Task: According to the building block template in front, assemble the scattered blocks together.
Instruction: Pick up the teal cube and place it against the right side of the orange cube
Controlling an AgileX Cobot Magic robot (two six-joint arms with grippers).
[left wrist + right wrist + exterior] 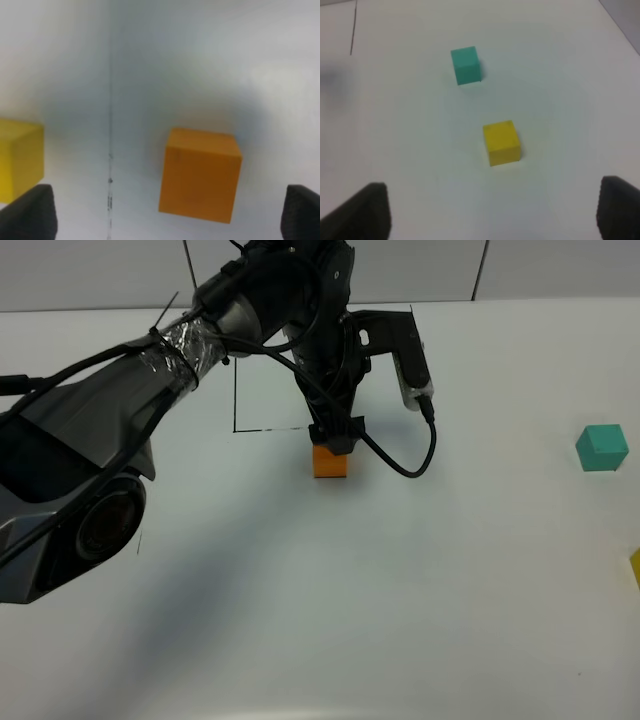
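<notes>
**Orange cube sits unpinned under an open pincer: one nudge could spoil it**

The left pincer (335,432) hangs wide open directly over the orange cube (330,461), near the centre of the high view. Its wrist camera shows the fingertips (27,212) standing clear on either side of the cube and touching nothing. A crooked lift could clip the cube and twist it off line. The black cable (405,465) looping down just beside it could drag it too.

The building block template (17,160) shows only as a yellow cube across a thin black drawn line (236,400). The arm hides the rest from above, so I cannot tell whether the orange cube lies square to it.

The teal cube (602,447) sits at the right of the frame and the loose yellow cube (636,568) is cut by the right edge. Both are well apart from the orange one. Pressing either against it could shove it along, since nothing pins it. The right pincer (490,212) is spread open and empty, with those two cubes ahead of it.

The counter (300,620) is plain white and smooth, with soft shadows. Pale wall panels (100,270) with dark seams run along the top.
</notes>
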